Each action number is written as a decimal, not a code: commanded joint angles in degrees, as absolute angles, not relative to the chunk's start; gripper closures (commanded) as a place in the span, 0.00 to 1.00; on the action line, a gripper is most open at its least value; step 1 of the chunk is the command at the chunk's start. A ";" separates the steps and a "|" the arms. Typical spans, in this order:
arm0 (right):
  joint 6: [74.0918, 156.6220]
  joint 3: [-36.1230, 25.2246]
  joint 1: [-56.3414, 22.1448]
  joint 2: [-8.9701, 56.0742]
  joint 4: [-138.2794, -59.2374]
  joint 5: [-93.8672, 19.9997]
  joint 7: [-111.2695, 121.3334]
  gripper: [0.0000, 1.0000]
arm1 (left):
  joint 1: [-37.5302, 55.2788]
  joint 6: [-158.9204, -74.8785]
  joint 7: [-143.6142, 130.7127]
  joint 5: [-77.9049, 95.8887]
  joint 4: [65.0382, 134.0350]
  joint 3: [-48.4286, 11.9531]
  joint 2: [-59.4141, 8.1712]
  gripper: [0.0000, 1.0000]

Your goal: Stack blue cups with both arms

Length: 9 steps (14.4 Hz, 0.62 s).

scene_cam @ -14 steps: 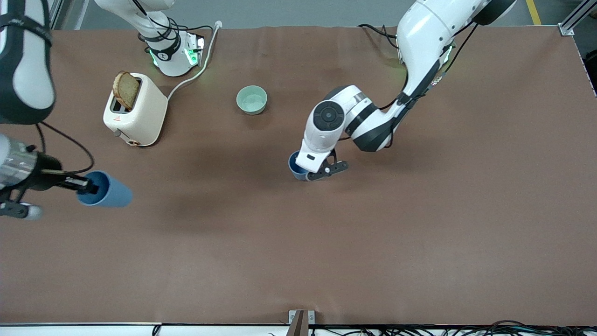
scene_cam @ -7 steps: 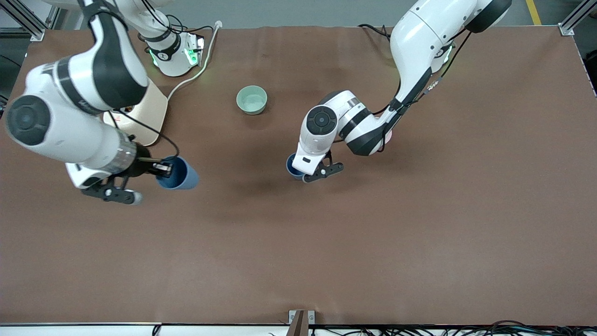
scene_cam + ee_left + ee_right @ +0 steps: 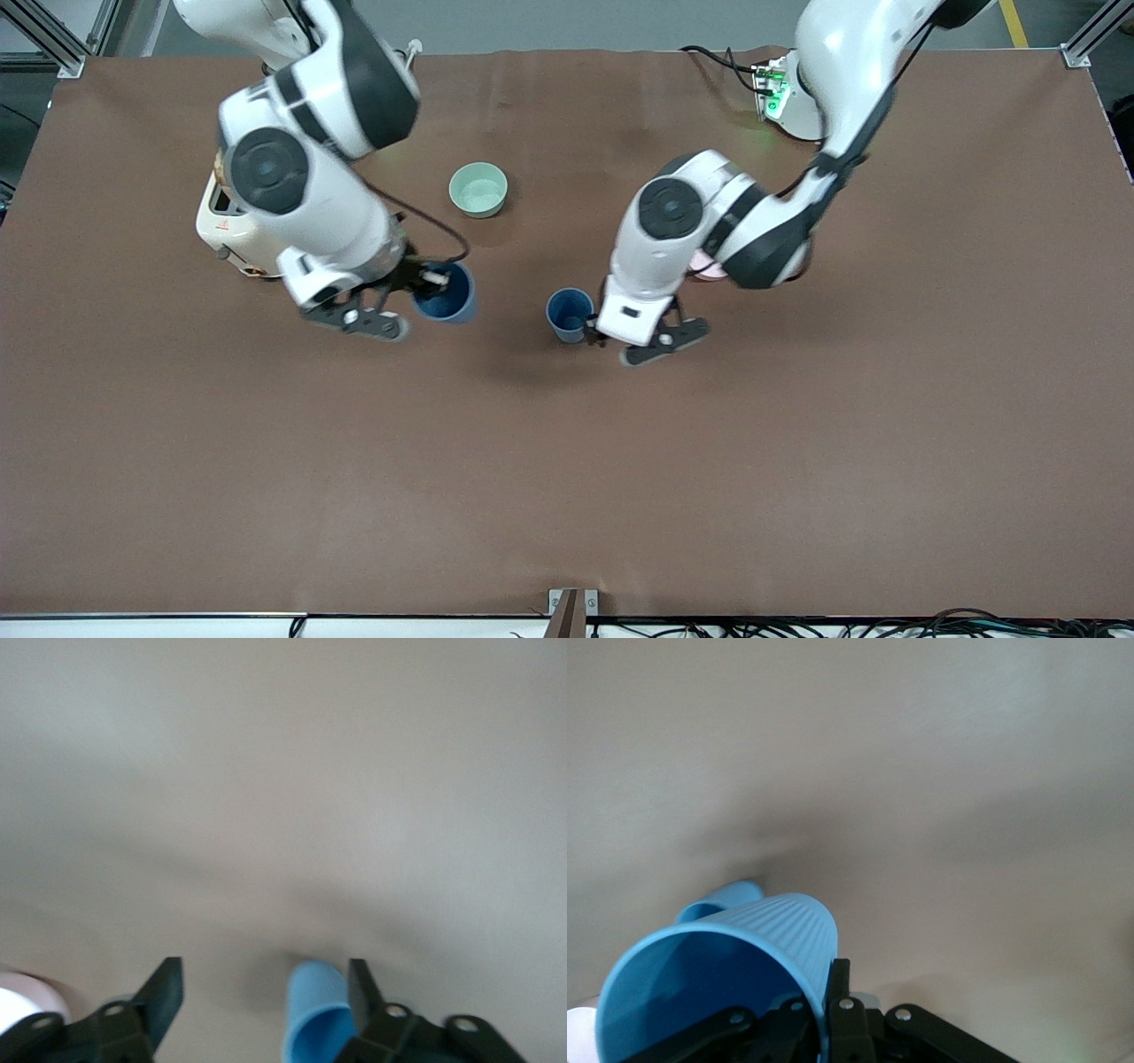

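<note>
Starting nearest the front camera, I see the left gripper [image 3: 595, 337] well up over the brown table [image 3: 567, 478], its fingers [image 3: 164, 992] spread wide apart and holding nothing. Just beside it, toward the right arm's end, one blue cup [image 3: 568, 314] stands upright on the table with its mouth up; in the left wrist view that standing cup [image 3: 314, 1014] appears close against one finger, and I cannot tell whether they touch.

A little toward the right arm's end, my right gripper [image 3: 425, 276] is up off the table with its fingers [image 3: 836, 992] pinched on the rim wall of the second blue cup [image 3: 446, 291], one finger inside the mouth and one outside. In the right wrist view the held cup [image 3: 726, 979] is tilted.

Farther from the camera a mint-green bowl [image 3: 478, 190] rests on the table, well apart from both cups. A cream toaster [image 3: 226, 232] sits toward the right arm's end, mostly covered by the right arm. A pink bowl [image 3: 706, 267] peeks out under the left arm.
</note>
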<state>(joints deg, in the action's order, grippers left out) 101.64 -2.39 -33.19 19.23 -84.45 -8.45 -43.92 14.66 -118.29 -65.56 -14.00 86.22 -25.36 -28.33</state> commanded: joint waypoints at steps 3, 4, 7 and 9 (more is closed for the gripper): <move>110.81 -2.99 -40.86 25.29 -84.55 -9.49 -53.08 0.99 | 3.98 -109.71 -49.44 -14.68 88.51 -25.49 -14.17 0.00; 113.09 -3.08 -42.26 26.79 -84.55 -9.67 -54.30 0.99 | 1.52 -107.86 -44.70 -14.59 88.16 -25.49 -12.24 0.00; 114.35 -3.08 -44.29 28.12 -85.25 -9.67 -56.69 0.98 | -3.42 -101.62 -36.58 -13.54 86.41 -25.75 -8.36 0.00; 114.78 -3.08 -45.43 28.56 -85.43 -9.58 -57.82 0.98 | -4.74 -98.01 -33.33 -13.36 84.73 -25.66 -7.47 0.00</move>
